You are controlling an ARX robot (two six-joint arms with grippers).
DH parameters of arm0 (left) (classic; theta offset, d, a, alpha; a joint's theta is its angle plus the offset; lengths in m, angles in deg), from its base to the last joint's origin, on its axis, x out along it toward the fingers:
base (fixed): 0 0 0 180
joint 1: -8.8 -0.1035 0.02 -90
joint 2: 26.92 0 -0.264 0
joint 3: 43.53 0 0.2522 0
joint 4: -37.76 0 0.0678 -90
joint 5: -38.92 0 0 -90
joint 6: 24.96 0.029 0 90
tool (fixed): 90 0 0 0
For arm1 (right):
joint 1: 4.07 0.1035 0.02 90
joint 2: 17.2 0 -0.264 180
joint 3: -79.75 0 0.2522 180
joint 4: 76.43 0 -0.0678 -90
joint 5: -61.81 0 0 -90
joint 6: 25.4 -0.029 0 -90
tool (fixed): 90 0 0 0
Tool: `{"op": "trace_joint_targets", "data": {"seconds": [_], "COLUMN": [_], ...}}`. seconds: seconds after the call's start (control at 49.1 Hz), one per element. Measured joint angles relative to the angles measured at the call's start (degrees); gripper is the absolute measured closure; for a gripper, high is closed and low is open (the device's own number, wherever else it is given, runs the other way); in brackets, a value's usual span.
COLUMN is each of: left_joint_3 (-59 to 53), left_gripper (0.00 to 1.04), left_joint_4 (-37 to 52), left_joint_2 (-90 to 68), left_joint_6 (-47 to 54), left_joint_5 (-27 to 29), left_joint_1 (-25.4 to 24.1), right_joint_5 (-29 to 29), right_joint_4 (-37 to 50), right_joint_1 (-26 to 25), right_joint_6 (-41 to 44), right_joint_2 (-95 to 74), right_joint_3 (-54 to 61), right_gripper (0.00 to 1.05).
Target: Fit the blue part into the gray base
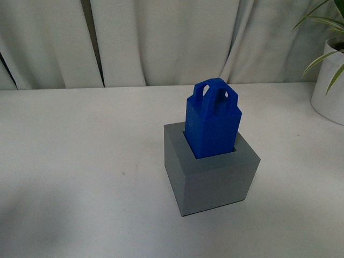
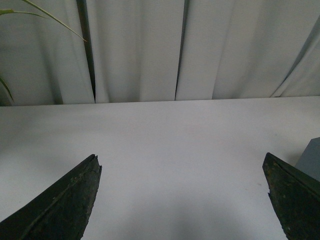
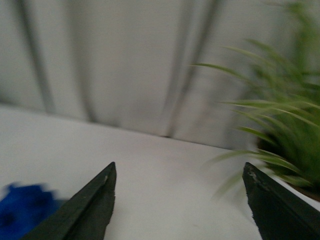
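Note:
In the front view the blue part [image 1: 212,124] stands upright in the square recess of the gray base [image 1: 210,174], its two handle loops on top, in the middle of the white table. Neither arm shows there. In the left wrist view my left gripper [image 2: 182,165] is open and empty over bare table, with a corner of the gray base [image 2: 311,161] beside one finger. In the right wrist view my right gripper [image 3: 178,172] is open and empty; a blurred piece of the blue part [image 3: 25,210] shows beside one finger.
A white pot with a green plant [image 1: 329,80] stands at the table's back right; it also shows in the right wrist view [image 3: 287,135]. White curtains [image 1: 161,37] hang behind the table. A plant leaf [image 2: 45,15] shows in the left wrist view.

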Motion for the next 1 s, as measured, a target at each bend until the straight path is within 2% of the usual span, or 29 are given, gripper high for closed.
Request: {"op": "trace_joint_targets", "data": {"seconds": [0.02, 0.041, 0.081, 0.428, 0.509, 0.57, 0.631, 0.998], "left_joint_3": [0.00, 0.00, 0.00, 0.00, 0.00, 0.00, 0.00, 0.00], "left_gripper": [0.06, 0.06, 0.06, 0.06, 0.06, 0.06, 0.06, 0.06], "left_joint_4": [0.00, 0.00, 0.00, 0.00, 0.00, 0.00, 0.00, 0.00], "left_joint_2": [0.00, 0.00, 0.00, 0.00, 0.00, 0.00, 0.00, 0.00], "left_joint_6": [0.00, 0.00, 0.00, 0.00, -0.02, 0.00, 0.00, 0.00], "left_joint_5": [0.02, 0.07, 0.04, 0.04, 0.02, 0.02, 0.04, 0.02], "left_joint_1": [0.00, 0.00, 0.00, 0.00, 0.00, 0.00, 0.00, 0.00], "right_joint_5": [5.07, 7.54, 9.75, 5.44, 4.55, 0.00, -0.46, -0.85], "right_joint_4": [2.58, 3.63, 4.87, 5.66, 4.96, 3.93, 2.93, -3.10], "right_joint_1": [-0.48, -0.87, -2.21, -6.08, -7.30, -10.54, -12.22, -12.59], "right_joint_6": [-1.86, -2.60, -4.72, -6.97, -7.17, -7.21, -7.23, -7.28], "right_joint_2": [1.03, 1.75, 3.54, 12.26, 15.43, 17.79, 20.04, 29.75], "right_joint_3": [2.01, 3.21, 5.75, 15.63, 18.10, 19.56, 20.74, 24.22], "right_gripper": [0.36, 0.39, 0.48, 1.02, 1.03, 1.03, 1.03, 1.03]}}
